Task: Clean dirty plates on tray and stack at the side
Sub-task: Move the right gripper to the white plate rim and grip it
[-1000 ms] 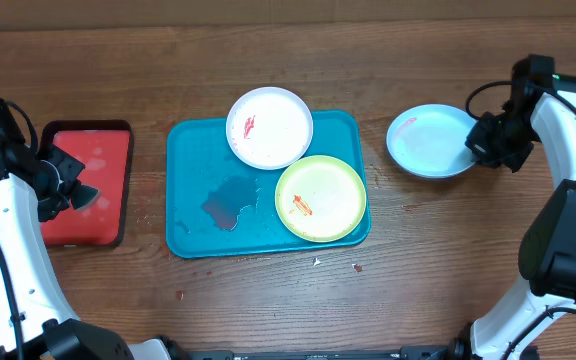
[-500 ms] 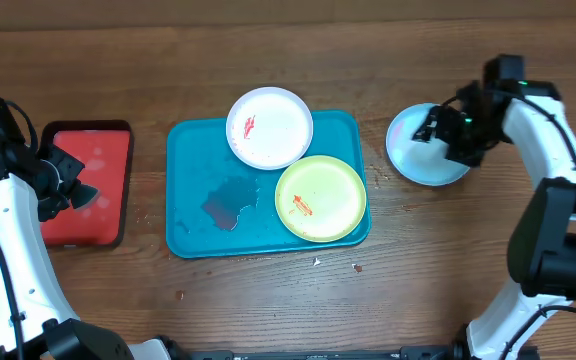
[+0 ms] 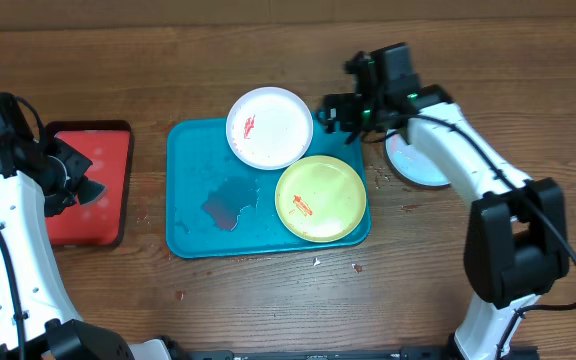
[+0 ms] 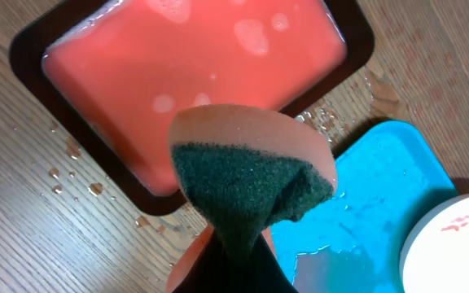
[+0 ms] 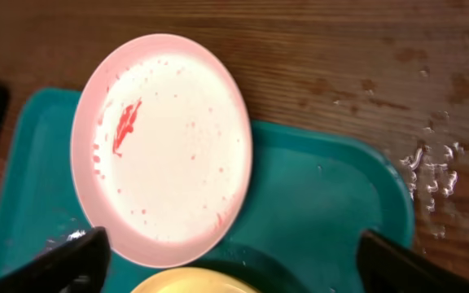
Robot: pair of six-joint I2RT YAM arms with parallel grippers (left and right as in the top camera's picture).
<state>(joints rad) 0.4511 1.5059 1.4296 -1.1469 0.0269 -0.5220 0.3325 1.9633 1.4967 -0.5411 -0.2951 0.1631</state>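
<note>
Covering part of the light blue plate [image 3: 413,165], which lay on the table right of the tray [image 3: 190,232], the right arm held the right gripper [image 3: 340,114] spread and empty beside the white plate [image 3: 269,127]. The yellow-green plate [image 3: 320,198] sat in the tray. The left gripper [image 3: 73,183] pinched a sponge [image 4: 251,183] over the red tray [image 3: 103,150].

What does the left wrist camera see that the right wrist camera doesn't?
Only the left wrist view shows the green-faced sponge and the red tray of pink, bubbly water. Only the right wrist view shows a sliver of the yellow-green plate. Both show the white plate with its red smear, the teal tray and the wet wooden table.
</note>
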